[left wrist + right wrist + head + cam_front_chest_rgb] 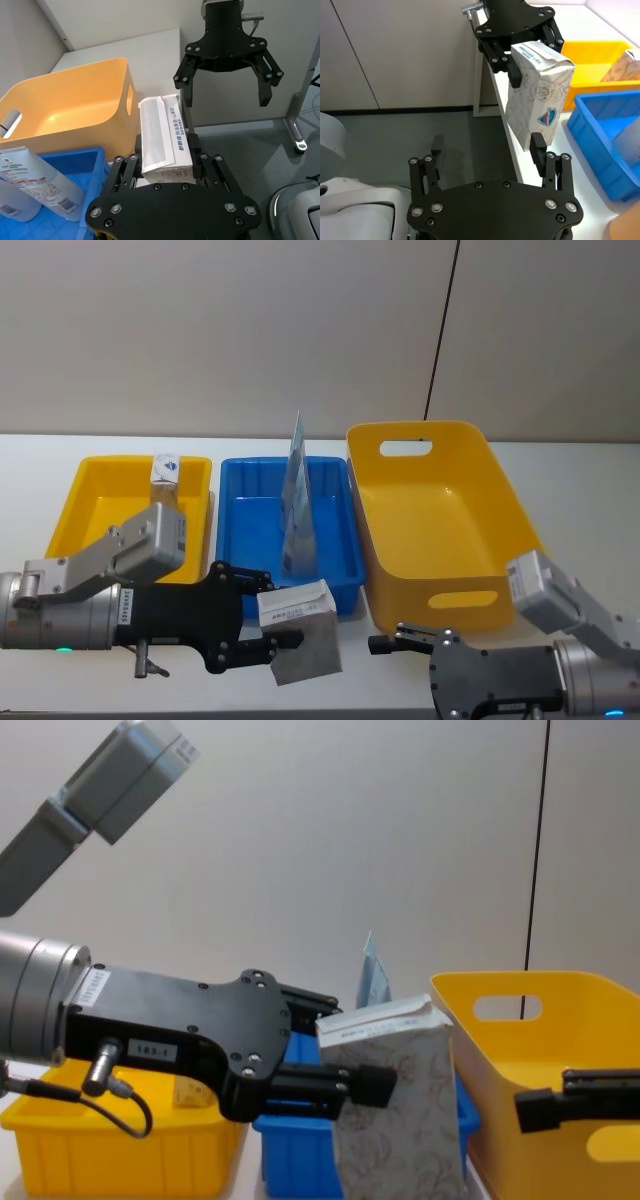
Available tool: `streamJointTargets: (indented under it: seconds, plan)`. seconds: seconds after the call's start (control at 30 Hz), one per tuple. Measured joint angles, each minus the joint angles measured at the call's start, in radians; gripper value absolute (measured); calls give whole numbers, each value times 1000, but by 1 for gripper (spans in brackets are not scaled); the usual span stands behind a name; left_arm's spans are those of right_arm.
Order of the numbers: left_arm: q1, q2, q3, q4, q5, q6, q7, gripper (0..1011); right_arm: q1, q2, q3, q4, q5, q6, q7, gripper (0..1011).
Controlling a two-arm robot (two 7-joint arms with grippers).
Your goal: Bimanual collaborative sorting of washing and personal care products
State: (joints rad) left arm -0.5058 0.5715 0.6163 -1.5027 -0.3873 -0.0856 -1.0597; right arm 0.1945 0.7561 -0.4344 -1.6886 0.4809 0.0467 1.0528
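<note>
The small rectangular pack with beige speckled sides and a white top (300, 632) is held at the near edge of the white table (580, 480), just in front of the blue plastic bin (250, 530) and slightly to the left of the near corner of the large yellow plastic bin with handle cut-outs (430, 530). The pack is kept almost upright with a slight tilt. Whether its bottom touches the table cannot be told.

The pack is grasped near its white top by the left gripper (270, 612), whose black fingers (192, 145) are pressed against its two opposite sides. The left arm is reached in from the left at the near side of the scene.

To the right of the pack, near but not touching it, the right gripper (400, 638) is pointed toward it. Its fingers (537, 145) are spread wide apart and nothing is held between them.

Inside the blue bin, a tall thin light-blue tapering pouch (295, 502) is standing upright. Further left, a shallow yellow plastic tray (100, 510) is placed beside the blue bin, and a second small beige pack with a white top (166, 478) is standing in its far right corner. The large yellow bin is placed to the right of the blue bin, touching it.
</note>
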Motion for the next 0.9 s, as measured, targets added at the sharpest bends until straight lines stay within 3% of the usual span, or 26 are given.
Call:
streamJointTargets:
  seconds: [0.9]
  plan:
    - [0,0,0,0,0,0,0,446,80,-48,-59,66,-30,-16,-10,1003]
